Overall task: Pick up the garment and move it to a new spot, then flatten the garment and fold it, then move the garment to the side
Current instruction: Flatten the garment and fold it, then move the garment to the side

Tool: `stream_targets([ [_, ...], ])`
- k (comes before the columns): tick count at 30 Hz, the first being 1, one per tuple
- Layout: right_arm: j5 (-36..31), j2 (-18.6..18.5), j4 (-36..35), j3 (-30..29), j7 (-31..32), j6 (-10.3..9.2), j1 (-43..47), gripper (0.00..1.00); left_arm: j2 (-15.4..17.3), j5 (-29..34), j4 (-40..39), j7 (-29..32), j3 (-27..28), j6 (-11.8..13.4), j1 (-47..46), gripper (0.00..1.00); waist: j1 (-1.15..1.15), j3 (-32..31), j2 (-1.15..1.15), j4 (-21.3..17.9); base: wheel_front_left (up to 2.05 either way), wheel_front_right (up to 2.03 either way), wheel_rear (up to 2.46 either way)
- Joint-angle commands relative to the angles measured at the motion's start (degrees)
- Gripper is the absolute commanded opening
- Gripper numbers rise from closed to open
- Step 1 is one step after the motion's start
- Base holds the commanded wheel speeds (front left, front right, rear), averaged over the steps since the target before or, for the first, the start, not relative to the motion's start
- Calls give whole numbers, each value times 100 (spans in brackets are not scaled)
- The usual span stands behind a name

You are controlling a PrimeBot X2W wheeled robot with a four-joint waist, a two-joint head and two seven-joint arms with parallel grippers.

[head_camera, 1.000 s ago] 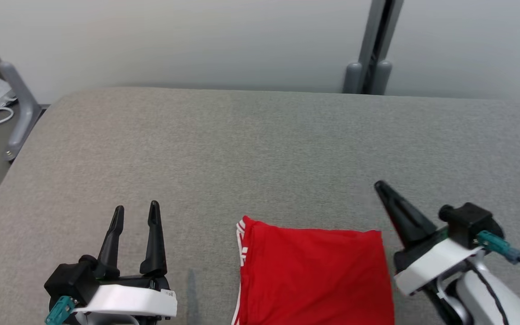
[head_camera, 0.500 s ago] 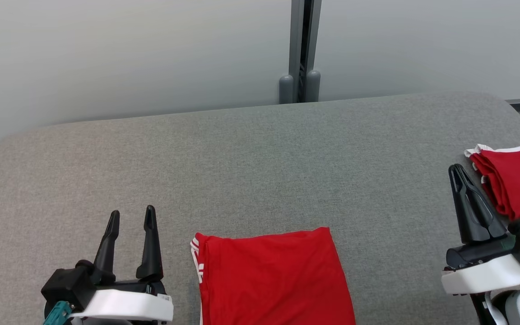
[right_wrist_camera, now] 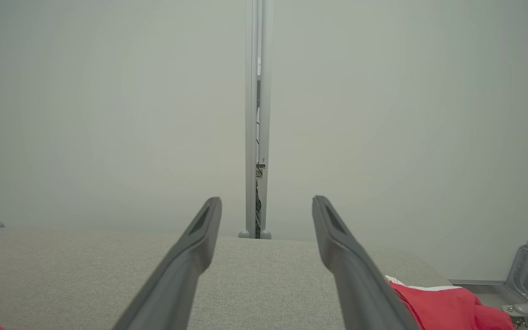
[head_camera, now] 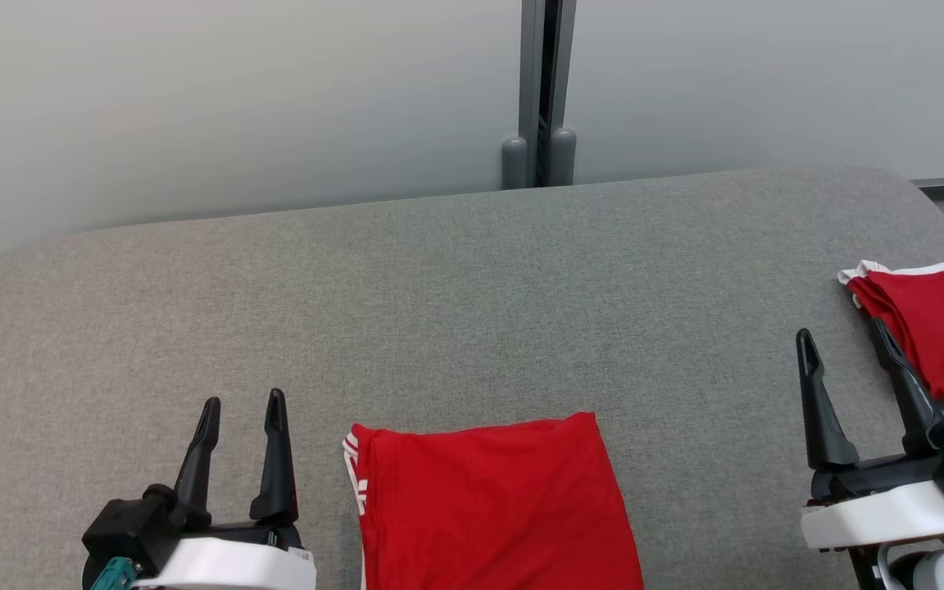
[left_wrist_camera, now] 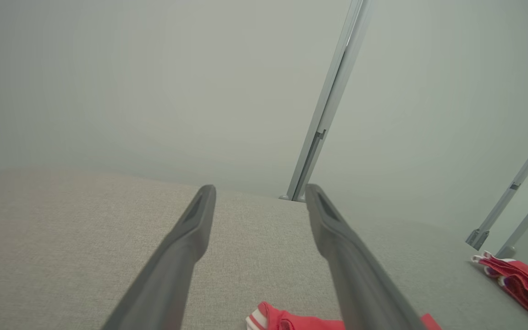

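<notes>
R tool opened beside red pile; folded garment centre.

The bench is covered in grey woven cloth, matt and slightly coarse. The near garment is smooth red cloth with white trim, softly creased. The left hand and right hand are matt black plastic. The far post looks like painted metal.
</notes>
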Motion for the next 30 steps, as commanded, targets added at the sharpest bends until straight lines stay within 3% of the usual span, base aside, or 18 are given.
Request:
stream_targets([
  [1, -25, -6, 31, -28, -3, -2, 8, 100, 25, 43, 1, -19, 16, 11, 28, 100, 0, 3, 0, 3, 0, 0, 0],
  [30, 34, -61, 244, 123, -3, -2, 15, 100, 26, -18, 59, -19, -48, 25, -21, 100, 0, 44, 0, 128, 0, 0, 0],
])
